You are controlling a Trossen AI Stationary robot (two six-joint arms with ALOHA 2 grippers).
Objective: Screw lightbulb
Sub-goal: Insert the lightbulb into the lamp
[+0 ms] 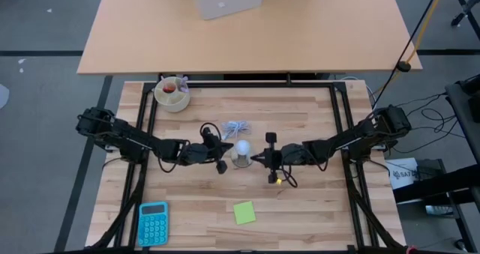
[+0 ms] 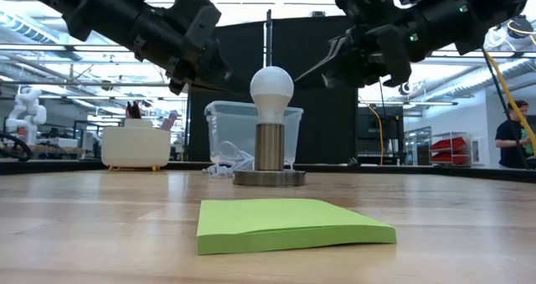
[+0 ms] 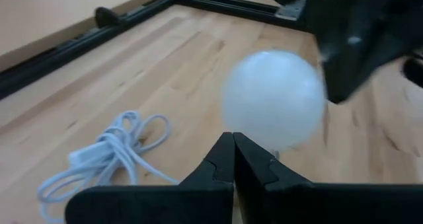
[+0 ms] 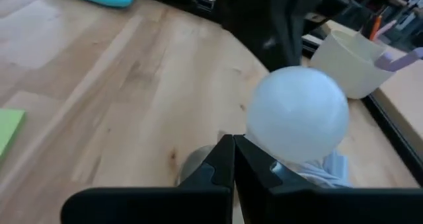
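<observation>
The lightbulb (image 1: 241, 148) stands upright in its socket (image 2: 269, 178) at frame centre. My left end effector (image 1: 222, 155) and right end effector (image 1: 262, 159) flank it, fingers together, holding nothing.

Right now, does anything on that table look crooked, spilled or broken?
Nothing stands out. The lightbulb stands upright in its socket, unbroken. Both grippers, left and right, are shut beside it, not touching. The cable lies loosely coiled behind.
</observation>
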